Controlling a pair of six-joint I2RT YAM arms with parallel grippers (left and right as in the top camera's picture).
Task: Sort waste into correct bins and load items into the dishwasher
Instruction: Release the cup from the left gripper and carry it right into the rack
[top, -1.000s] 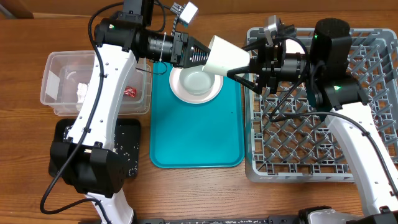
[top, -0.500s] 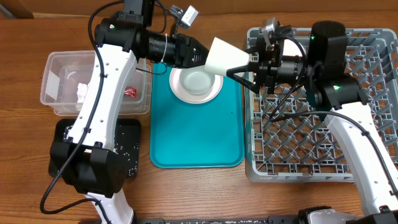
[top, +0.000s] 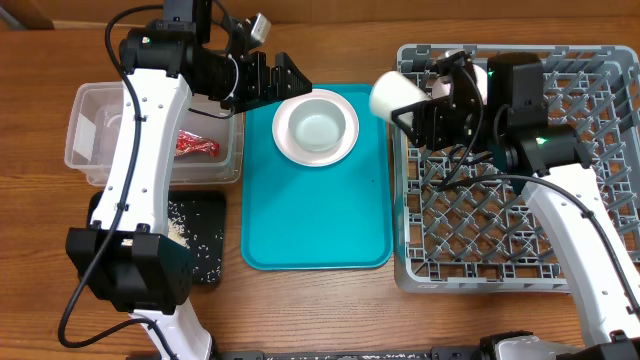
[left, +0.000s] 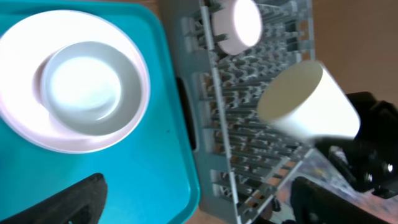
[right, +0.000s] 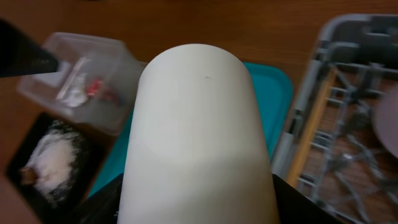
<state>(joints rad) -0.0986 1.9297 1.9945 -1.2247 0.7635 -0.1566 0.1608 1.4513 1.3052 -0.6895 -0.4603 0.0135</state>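
My right gripper (top: 412, 106) is shut on the pale cup (top: 397, 96), holding it on its side above the left edge of the grey dish rack (top: 520, 190). In the right wrist view the cup (right: 196, 124) fills the frame between the dark fingers (right: 298, 202). My left gripper (top: 284, 80) stands open and empty over the teal tray's far left corner. A small bowl (top: 316, 125) sits in the round plate (top: 282, 140) on that tray. Another small bowl (left: 236, 25) rests in the rack. The red wrapper (top: 197, 145) and a white napkin (right: 71, 93) lie in the clear tub (top: 95, 170). Rice grains (top: 185, 225) lie in the black tray (top: 205, 265).
The large flat teal tray (top: 315, 220) lies between the bins on the left and the rack on the right. The left arm's white link crosses over the clear tub and the black tray. Bare wooden table runs along the front edge.
My left gripper opened, let go of the cup and drew back to the left. The right gripper carried the cup right, to the rack's edge. The left arm swung left, uncovering the wrapper.
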